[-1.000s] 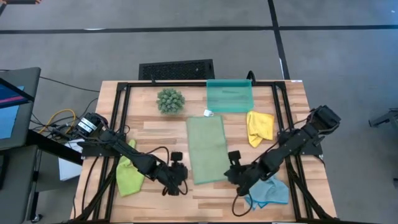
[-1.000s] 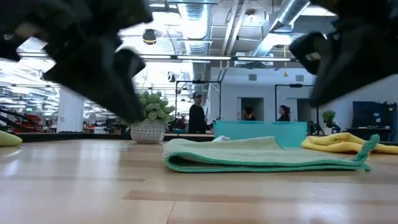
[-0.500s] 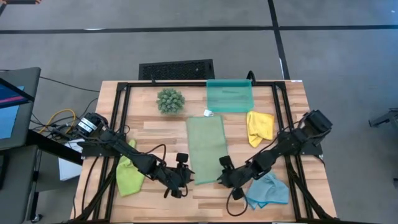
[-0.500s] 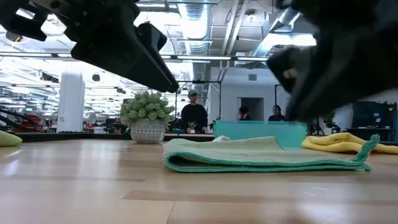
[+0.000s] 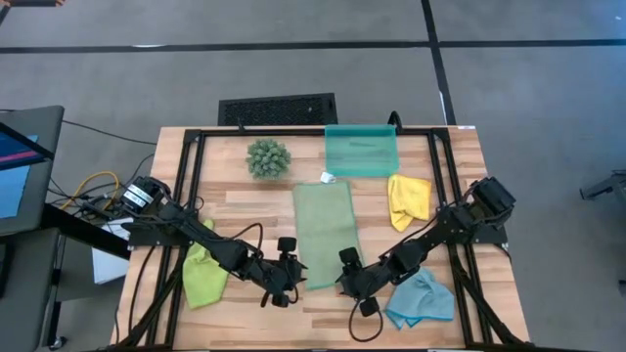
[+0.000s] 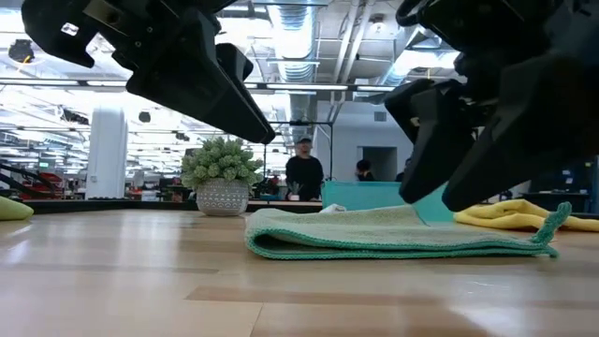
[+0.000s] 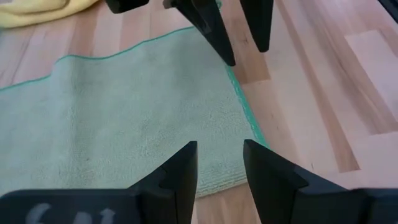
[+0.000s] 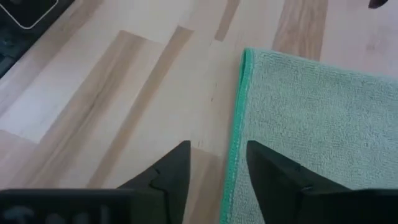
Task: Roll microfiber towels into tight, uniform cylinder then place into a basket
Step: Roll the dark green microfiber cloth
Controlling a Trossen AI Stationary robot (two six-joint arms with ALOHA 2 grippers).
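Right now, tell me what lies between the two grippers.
In the high view, the near end of the sage green towel lies flat between the left gripper and the right gripper; both are open at its corners, holding nothing.

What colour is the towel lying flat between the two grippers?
Sage green towel, with a brighter green edge; clearest in the high view.
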